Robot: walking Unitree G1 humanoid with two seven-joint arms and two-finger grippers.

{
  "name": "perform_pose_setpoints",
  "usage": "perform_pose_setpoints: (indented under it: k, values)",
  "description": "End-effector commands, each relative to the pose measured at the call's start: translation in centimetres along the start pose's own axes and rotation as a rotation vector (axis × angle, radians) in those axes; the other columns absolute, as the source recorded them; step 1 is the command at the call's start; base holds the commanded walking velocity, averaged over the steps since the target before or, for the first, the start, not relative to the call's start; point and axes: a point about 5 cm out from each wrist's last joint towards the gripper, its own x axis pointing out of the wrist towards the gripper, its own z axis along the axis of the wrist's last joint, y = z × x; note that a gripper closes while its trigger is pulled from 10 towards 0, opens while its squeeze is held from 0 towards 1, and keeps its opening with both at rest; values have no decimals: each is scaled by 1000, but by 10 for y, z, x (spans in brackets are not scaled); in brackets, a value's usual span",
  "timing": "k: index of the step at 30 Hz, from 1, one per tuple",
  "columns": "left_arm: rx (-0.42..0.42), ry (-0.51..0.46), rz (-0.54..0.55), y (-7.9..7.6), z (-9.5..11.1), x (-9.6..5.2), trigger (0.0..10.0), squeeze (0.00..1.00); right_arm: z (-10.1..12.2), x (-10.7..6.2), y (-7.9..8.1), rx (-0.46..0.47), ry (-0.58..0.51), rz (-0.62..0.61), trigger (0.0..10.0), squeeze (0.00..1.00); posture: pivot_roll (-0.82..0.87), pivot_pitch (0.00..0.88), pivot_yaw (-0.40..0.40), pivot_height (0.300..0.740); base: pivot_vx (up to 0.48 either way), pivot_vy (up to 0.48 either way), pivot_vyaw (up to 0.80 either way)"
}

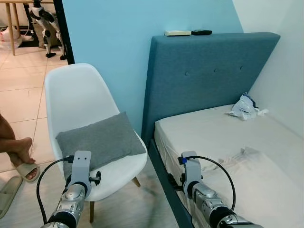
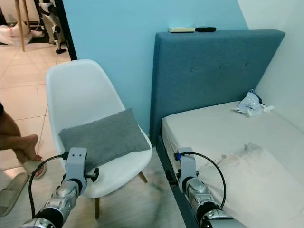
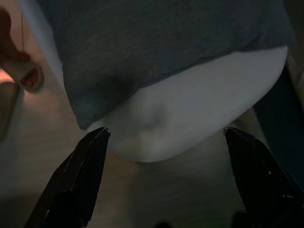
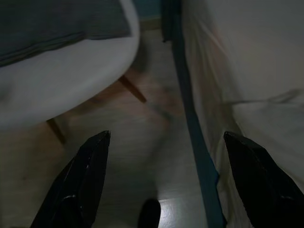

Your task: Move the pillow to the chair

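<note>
A grey pillow lies flat on the seat of the white shell chair, tilted slightly toward the backrest. My left gripper is open and hovers just in front of the chair's front edge, below the pillow's near corner, holding nothing. My right gripper is open too, empty, over the floor gap between the chair seat and the bed frame. Both silver forearms rise from the bottom of the eye views.
A bed with a blue headboard stands right of the chair; a plastic bag lies on it, two remotes on top. A person's foot and a slipper are at left.
</note>
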Motion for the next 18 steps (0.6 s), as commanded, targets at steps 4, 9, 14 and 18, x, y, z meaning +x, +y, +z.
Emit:
perform_pose_setpoints:
  k: [4,9,14,18]
  values:
    - [-13,7,-11,-5,-5,-2,10000,0,-3,-1,-5,55,18,-31,10000,0,33,23,-72,740,0,0,0]
    - [-1,27,-50,-11,-10,-3,10000,0,0,-1,-7,74,-9,-44,10000,0,-2,6,-59,740,0,0,0]
    - [55,66,-36,-19,-20,-6,10000,0,-11,-5,-15,-21,48,-42,10000,0,-18,16,-82,740,0,0,0]
    - [53,80,-53,-24,-29,-10,10000,0,-20,-9,-20,-16,64,-50,10000,0,-25,26,-65,740,0,0,0]
